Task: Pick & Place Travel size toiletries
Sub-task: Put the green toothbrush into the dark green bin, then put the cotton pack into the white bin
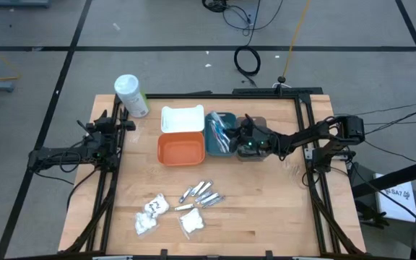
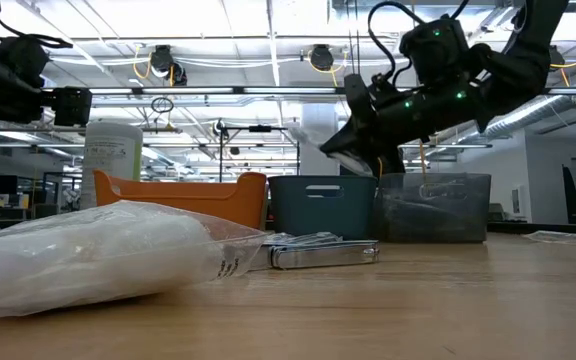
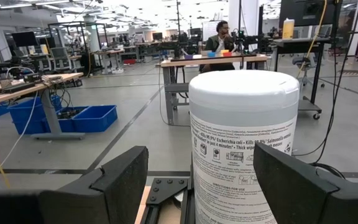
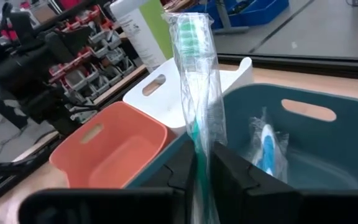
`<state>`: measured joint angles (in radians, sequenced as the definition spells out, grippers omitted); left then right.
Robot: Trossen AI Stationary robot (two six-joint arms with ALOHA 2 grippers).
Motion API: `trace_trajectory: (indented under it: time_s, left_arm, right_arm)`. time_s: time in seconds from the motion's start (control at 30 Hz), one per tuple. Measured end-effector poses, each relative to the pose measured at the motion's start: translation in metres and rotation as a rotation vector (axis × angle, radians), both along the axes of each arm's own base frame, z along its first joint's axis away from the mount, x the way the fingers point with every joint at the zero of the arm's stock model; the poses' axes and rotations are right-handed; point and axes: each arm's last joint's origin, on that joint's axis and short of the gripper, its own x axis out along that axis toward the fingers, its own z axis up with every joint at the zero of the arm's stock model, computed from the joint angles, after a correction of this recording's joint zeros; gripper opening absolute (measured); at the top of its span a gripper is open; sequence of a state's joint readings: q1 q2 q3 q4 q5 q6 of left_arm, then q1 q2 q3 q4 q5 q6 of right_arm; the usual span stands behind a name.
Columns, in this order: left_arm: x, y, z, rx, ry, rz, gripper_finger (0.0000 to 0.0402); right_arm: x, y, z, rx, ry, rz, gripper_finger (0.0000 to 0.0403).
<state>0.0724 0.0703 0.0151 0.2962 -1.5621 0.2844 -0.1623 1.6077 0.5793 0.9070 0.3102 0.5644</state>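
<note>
Clamped upright between the fingers of the right tool (image 4: 201,165), a wrapped toothbrush (image 4: 197,81) hanging over the teal tray (image 4: 328,134), ready to release; left tool (image 3: 197,180) open beside the bottle (image 3: 244,137).

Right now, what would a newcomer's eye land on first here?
The right end effector over the teal tray, shut on a wrapped toothbrush standing upright. Next, the orange tray at mid-table, with nail clippers and white packets scattered on the wood nearer the front.
</note>
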Motion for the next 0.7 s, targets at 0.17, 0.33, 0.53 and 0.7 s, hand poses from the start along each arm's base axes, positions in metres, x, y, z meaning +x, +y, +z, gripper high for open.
trace_trajectory:
  time_s: [0.17,0.33,0.53,0.7]
  left_arm:
    - [0.0,0.0,0.0,0.0,0.0,0.0,0.0285]
    - [0.0,0.0,0.0,0.0,0.0,0.0,0.0285]
    - [0.0,0.0,0.0,0.0,0.0,0.0,0.0285]
    - [0.0,0.0,0.0,0.0,0.0,0.0,0.0285]
  right_arm:
    - [0.0,0.0,0.0002,-0.001,-0.001,0.0,0.0045]
    - [0.0,0.0,0.0002,-0.002,-0.001,0.0,0.0082]
    - [0.0,0.0,0.0002,-0.001,-0.002,0.0,0.0136]
    - [0.0002,-0.0001,0.0011,-0.002,-0.012,-0.001,0.0168]
